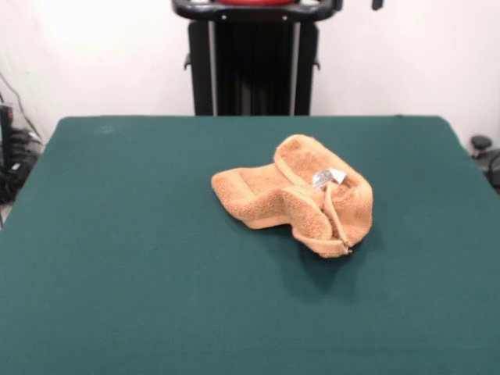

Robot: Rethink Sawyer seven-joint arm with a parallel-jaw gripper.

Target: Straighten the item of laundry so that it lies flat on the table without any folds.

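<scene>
The orange-tan terry towel (293,195) lies crumpled near the middle of the dark green table (125,258), a little right of centre. It is bunched in thick folds, with one edge rolled over itself. Its small white care tag (328,177) shows on top at the right side. The gripper is not in view; only the robot's black pedestal (254,58) shows at the table's far side.
Cables and dark equipment (14,152) stand beyond the table's left edge. A dark object (484,152) sits beyond the right edge. A white wall is behind the pedestal.
</scene>
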